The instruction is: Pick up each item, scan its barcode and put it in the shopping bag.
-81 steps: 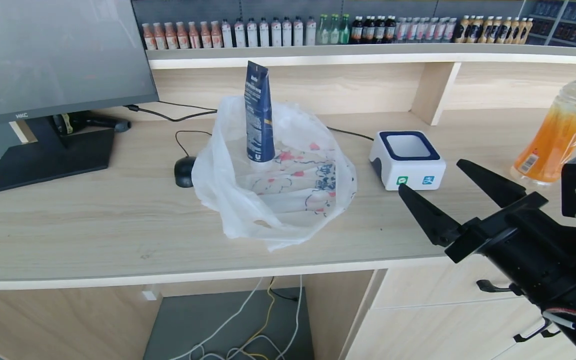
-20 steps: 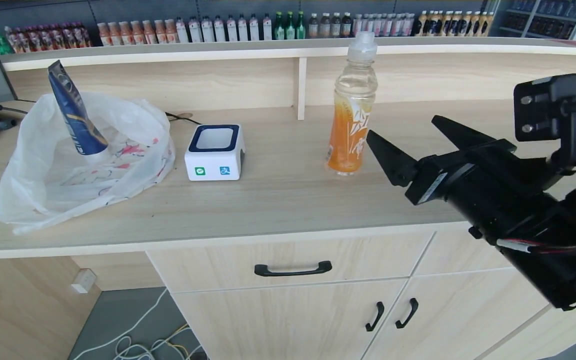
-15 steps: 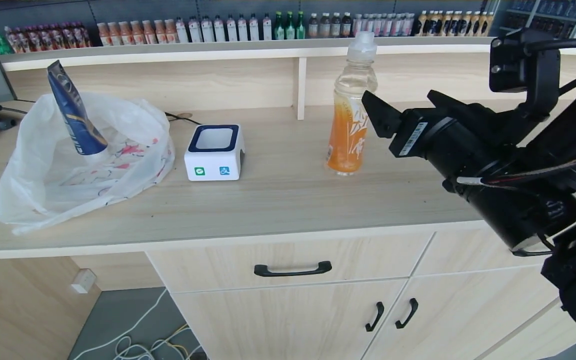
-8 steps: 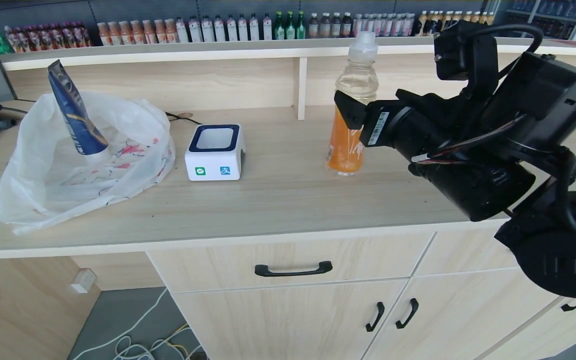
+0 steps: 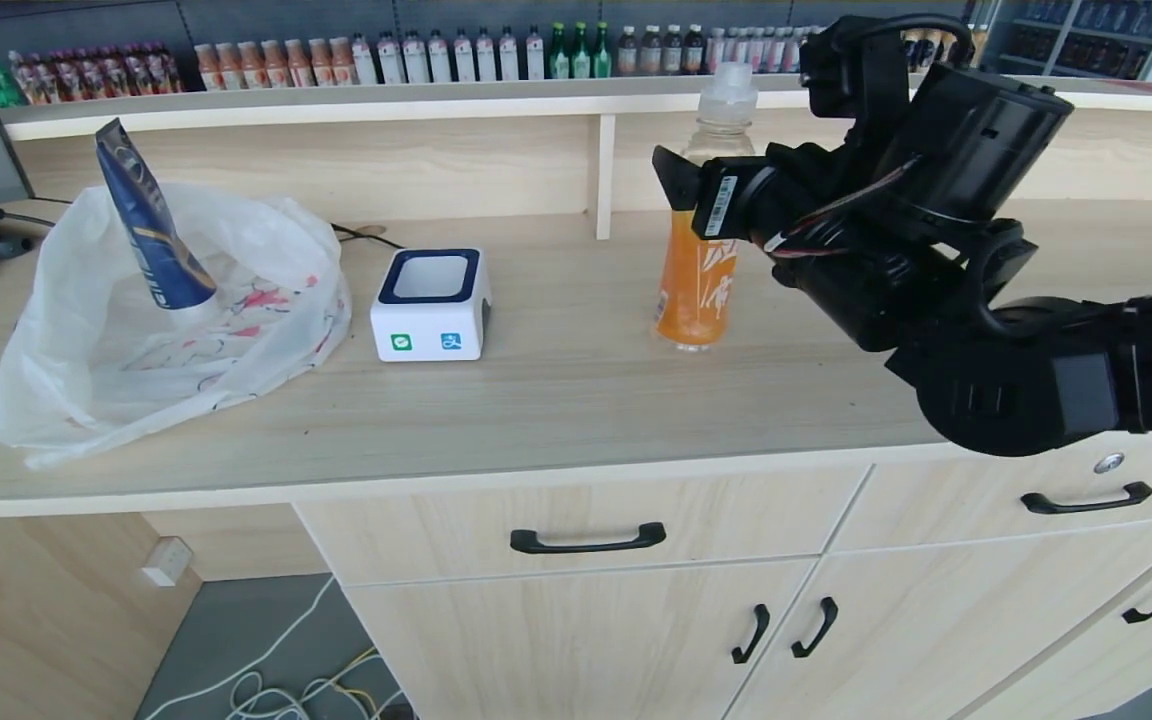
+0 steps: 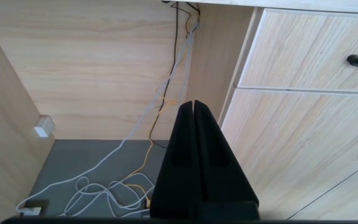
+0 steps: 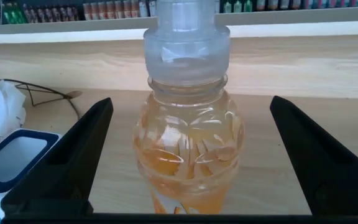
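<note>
The bottle [image 5: 701, 260] stands upright on the counter [image 5: 556, 400], right of the scanner [image 5: 429, 304] and well right of the bag [image 5: 86, 340], where a tube [image 5: 148, 235] already leans. The right gripper [image 7: 191, 104] is spread wide, one finger on each side of the bottle's shoulder, apparently touching neither. The left gripper [image 6: 194, 107] hangs below the counter, fingers pressed together. Closing this high, on the tapering clear part, the fingers may slide toward the cap, or an uneven first touch may tip the bottle.
</note>
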